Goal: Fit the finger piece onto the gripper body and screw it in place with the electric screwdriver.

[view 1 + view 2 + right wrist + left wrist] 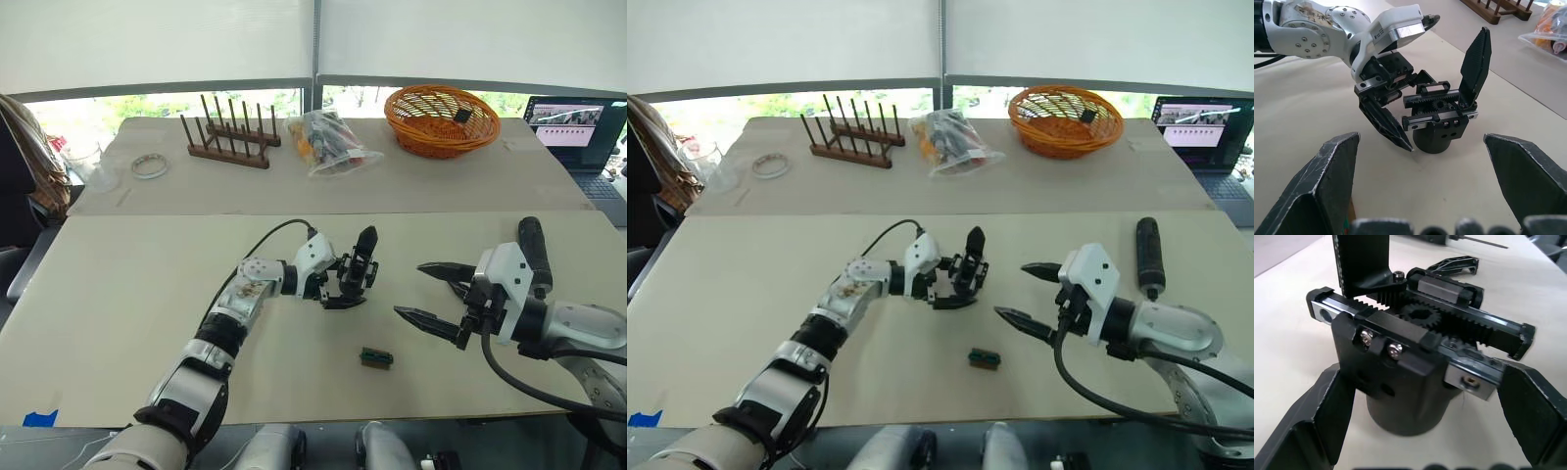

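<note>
The gripper body (1440,133) stands upright mid-table on its round base. One black pointed finger (365,245) rises from its toothed rack. My left gripper (349,287) is shut on the gripper body, its fingers (1308,431) pressed to either side. To the right, my right gripper (409,290) is open and empty, pointing at the body from a short gap. The electric screwdriver (532,257) lies on the table just behind my right wrist. A loose finger piece lies on the table beyond the body.
A small green block (375,357) lies near the front edge between the arms. On the far table stand a wooden peg rack (230,137), a plastic bag of parts (328,142), an orange wicker basket (441,119), a tape roll (150,165) and a laptop (578,127).
</note>
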Robot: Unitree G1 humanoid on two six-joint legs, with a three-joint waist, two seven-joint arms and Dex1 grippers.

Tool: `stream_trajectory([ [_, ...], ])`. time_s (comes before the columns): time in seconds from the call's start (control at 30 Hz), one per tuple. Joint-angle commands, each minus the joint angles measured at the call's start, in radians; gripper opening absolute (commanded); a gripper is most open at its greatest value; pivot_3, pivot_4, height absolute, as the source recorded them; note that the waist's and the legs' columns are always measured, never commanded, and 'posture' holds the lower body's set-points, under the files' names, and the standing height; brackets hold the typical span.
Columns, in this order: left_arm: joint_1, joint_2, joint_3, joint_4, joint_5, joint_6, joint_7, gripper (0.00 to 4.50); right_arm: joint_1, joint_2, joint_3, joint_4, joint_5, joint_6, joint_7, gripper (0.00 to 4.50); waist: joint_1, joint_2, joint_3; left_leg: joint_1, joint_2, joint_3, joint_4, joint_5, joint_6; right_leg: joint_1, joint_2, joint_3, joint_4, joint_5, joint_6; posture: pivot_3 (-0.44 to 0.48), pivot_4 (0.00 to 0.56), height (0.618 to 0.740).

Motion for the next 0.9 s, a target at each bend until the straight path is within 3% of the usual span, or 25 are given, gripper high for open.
stream_trajectory([
  [0.03,-0.043,-0.02,0.011,0.083,0.028,-0.1,-0.017,4.23,-0.003,0.005,-0.037,-0.044,0.007,-0.019,-0.017,4.5,-0.001,0.0,0.0,0.0,0.0,0.0,0.0,0.0,0.0,0.0,0.0,0.0,0.0,0.0,0.0,0.0,0.15,0.74],
  [0.1,-0.05,-0.022,0.019,0.117,0.036,-0.129,-0.021,3.69,-0.002,0.008,-0.038,-0.045,0.006,-0.019,-0.022,4.5,-0.001,0.0,0.0,0.0,0.0,0.0,0.0,0.0,0.0,0.0,0.0,0.001,0.0,0.0,0.0,0.0,0.15,0.74],
  [0.17,-0.043,-0.018,0.029,0.119,0.034,-0.14,-0.033,2.69,-0.001,0.009,-0.039,-0.045,0.006,-0.019,-0.025,4.5,-0.001,0.0,0.0,0.0,0.0,0.0,0.0,0.0,0.0,0.0,0.0,0.001,0.0,0.0,0.0,0.0,0.15,0.74],
  [0.2,-0.016,-0.015,0.037,0.071,0.025,-0.126,-0.023,2.59,-0.001,0.009,-0.039,-0.044,0.005,-0.022,-0.027,4.5,-0.001,0.0,0.0,0.0,0.0,0.0,0.0,0.0,0.0,0.0,0.0,0.001,0.001,0.0,0.0,0.0,0.15,0.74],
  [0.27,0.023,-0.014,0.048,-0.002,0.015,-0.105,0.003,2.61,-0.002,0.01,-0.038,-0.042,0.003,-0.025,-0.029,4.5,-0.004,0.0,0.0,0.0,0.0,0.0,0.0,0.0,0.0,0.0,0.0,0.001,0.0,0.0,0.0,0.0,0.15,0.74],
  [0.53,0.2,-0.114,0.046,-0.393,0.066,0.115,0.343,2.61,0.004,0.01,-0.038,-0.039,-0.006,-0.039,-0.024,4.5,0.004,0.0,0.0,-0.001,0.0,0.0,0.002,0.0,0.001,-0.001,0.0,0.005,0.003,0.0,0.0,0.0,0.15,0.74],
  [0.77,0.227,-0.111,0.0,-0.417,0.101,0.148,0.364,2.61,0.02,0.002,-0.059,-0.038,0.007,-0.032,-0.009,4.5,0.001,0.0,0.0,0.0,0.0,0.0,0.001,0.0,0.0,-0.002,0.001,0.004,0.007,0.0,0.0,0.0,0.15,0.74],
  [0.83,0.224,-0.099,-0.006,-0.401,0.097,0.144,0.343,3.71,0.015,0.002,-0.052,-0.036,0.002,-0.032,-0.012,4.5,0.0,0.0,0.0,0.0,0.0,0.0,0.001,0.0,0.0,-0.002,0.001,0.004,0.007,0.0,0.0,0.0,0.15,0.74],
  [0.9,0.218,-0.085,-0.01,-0.387,0.098,0.14,0.322,4.46,0.013,0.003,-0.049,-0.036,0.0,-0.032,-0.015,4.5,0.0,0.0,0.0,0.001,0.0,0.0,0.001,0.0,0.0,-0.002,0.0,0.004,0.007,0.0,0.0,0.0,0.15,0.74],
])
